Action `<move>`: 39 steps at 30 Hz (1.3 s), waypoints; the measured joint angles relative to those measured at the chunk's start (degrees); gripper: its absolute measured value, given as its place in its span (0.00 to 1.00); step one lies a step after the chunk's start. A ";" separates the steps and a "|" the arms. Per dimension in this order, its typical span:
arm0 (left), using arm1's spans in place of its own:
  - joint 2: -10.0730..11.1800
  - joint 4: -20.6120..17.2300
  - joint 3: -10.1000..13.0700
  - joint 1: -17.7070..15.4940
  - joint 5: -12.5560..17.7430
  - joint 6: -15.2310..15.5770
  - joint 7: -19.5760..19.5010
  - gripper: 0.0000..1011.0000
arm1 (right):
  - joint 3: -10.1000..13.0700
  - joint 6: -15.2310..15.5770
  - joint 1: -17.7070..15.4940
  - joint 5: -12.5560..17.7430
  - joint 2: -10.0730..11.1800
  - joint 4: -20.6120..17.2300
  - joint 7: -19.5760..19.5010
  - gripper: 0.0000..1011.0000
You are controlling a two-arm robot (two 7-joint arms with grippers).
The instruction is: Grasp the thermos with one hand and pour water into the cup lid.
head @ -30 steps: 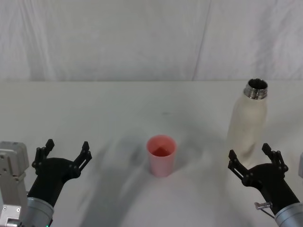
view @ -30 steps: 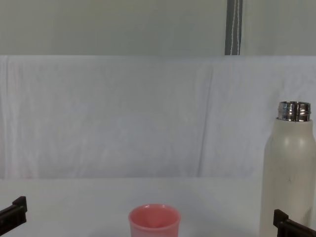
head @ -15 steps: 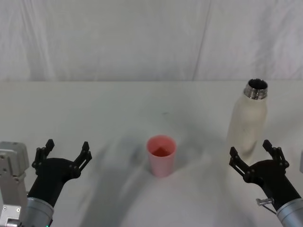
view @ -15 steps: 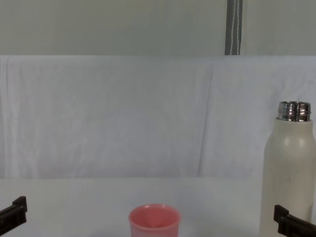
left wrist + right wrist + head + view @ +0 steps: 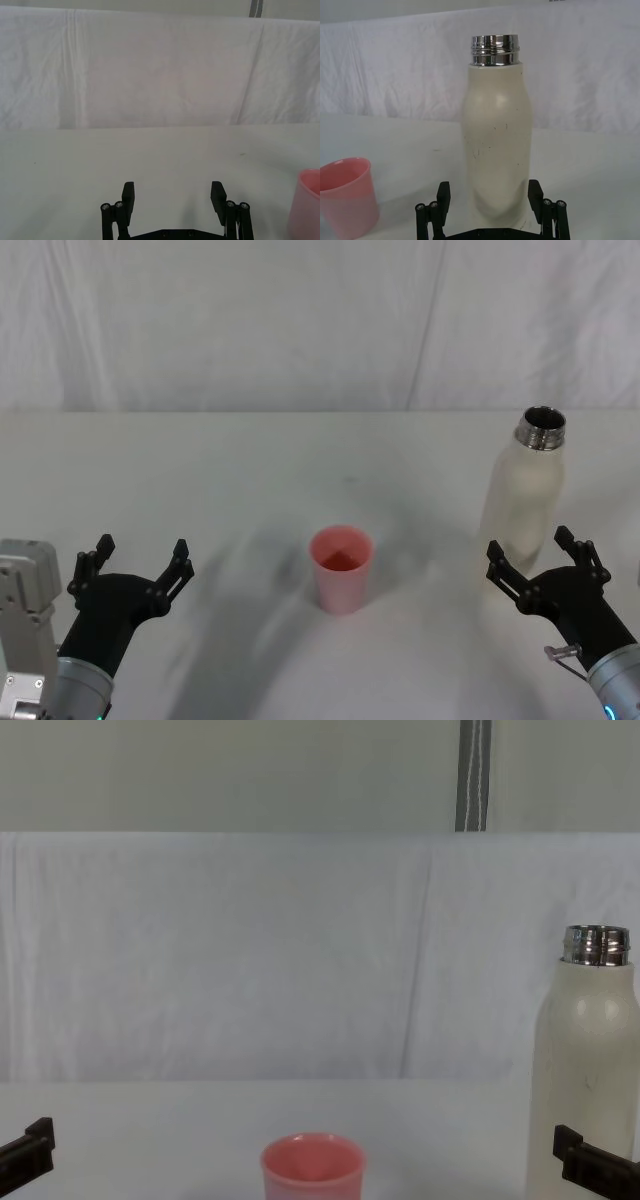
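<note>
Over the last second the right gripper (image 5: 540, 560) has crept forward toward the thermos (image 5: 525, 495), its fingers spread wide on either side of the bottle's lower body but not yet touching it. The thermos stands upright and uncapped at about 3 o'clock from the cup (image 5: 341, 568), well apart from it, so the grasp looks close and the pour unstarted. The left gripper (image 5: 135, 562) has stayed parked at 9 o'clock of the cup, fingers spread and empty.

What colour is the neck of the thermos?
Shiny silver steel, above the cream-white thermos body; the right wrist view shows it best.
</note>
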 joint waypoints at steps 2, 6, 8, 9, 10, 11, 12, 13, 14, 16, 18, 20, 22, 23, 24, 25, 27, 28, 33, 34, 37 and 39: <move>0.00 0.00 0.00 0.00 0.00 0.00 0.00 0.99 | 0.01 0.13 0.40 0.52 0.13 0.41 0.29 0.99; 0.00 0.00 0.00 0.00 0.00 0.00 0.00 0.99 | 0.01 0.31 1.06 1.40 0.36 1.28 0.77 0.99; 0.00 0.00 0.00 0.00 0.00 0.00 0.00 0.99 | 0.01 0.37 1.32 1.74 0.43 1.69 0.92 0.99; 0.00 0.00 0.00 0.00 0.00 0.00 0.00 0.99 | 0.00 0.39 1.44 1.91 0.46 1.85 0.99 0.99; 0.00 0.00 0.00 0.00 0.00 0.00 0.00 0.99 | 0.00 0.41 1.69 2.30 0.54 2.20 1.08 0.99; 0.00 0.00 0.00 0.00 0.00 0.00 0.00 0.99 | 0.00 0.42 1.81 2.47 0.57 2.36 1.13 0.99; 0.00 0.00 0.00 0.00 0.00 0.00 0.00 0.99 | 0.00 0.42 1.94 2.64 0.60 2.52 1.20 0.99; 0.00 0.00 0.00 0.00 0.00 0.00 0.00 0.99 | -0.03 0.42 2.22 2.92 0.67 2.86 1.31 0.99; 0.00 0.00 0.00 0.00 0.00 0.00 0.00 0.99 | -0.04 0.42 2.33 3.03 0.68 3.03 1.33 0.99; 0.00 0.00 0.00 0.00 0.00 0.00 0.00 0.99 | -0.11 0.42 2.75 3.39 0.77 3.62 1.42 0.99; 0.00 0.00 0.00 0.00 0.00 0.00 0.00 0.99 | -0.15 0.41 3.02 3.64 0.83 3.99 1.47 0.99; 0.00 0.00 0.00 0.00 0.00 0.00 0.00 0.99 | -0.22 0.39 3.36 3.96 0.91 4.48 1.52 0.99; 0.00 0.00 0.01 0.00 0.00 0.00 0.00 0.99 | -0.32 0.39 3.73 4.21 1.00 4.92 1.58 0.99; 0.00 0.00 0.00 0.00 0.00 0.00 0.00 0.99 | -0.36 0.39 3.83 4.29 1.03 5.03 1.62 0.99; 0.00 0.00 0.00 0.00 0.00 0.00 0.00 0.99 | -0.45 0.39 4.11 4.45 1.12 5.35 1.72 0.99; 0.00 0.00 0.00 0.00 0.00 0.00 0.00 0.99 | -0.45 0.39 4.11 4.45 1.12 5.35 1.72 0.99; 0.00 0.00 0.00 0.00 0.00 0.00 0.00 0.99 | -0.53 0.39 4.52 4.65 1.23 5.80 1.83 0.99; 0.00 0.00 0.00 0.00 0.00 0.00 0.00 0.99 | -0.55 0.37 4.65 4.72 1.27 5.95 1.87 0.99; 0.00 0.00 0.00 0.00 0.00 0.00 0.00 0.99 | -0.73 0.25 5.48 5.07 1.52 7.04 1.95 0.99; 0.00 0.00 0.00 0.00 0.00 0.00 0.00 0.99 | -0.75 0.24 5.57 5.10 1.54 7.15 1.96 0.99; 0.00 0.00 0.00 0.00 0.00 0.00 0.00 0.99 | -0.89 0.18 6.06 5.19 1.62 7.81 1.98 0.99; 0.00 0.00 0.00 0.00 0.00 0.00 0.00 0.99 | -1.04 0.17 6.41 5.19 1.64 8.31 1.99 0.99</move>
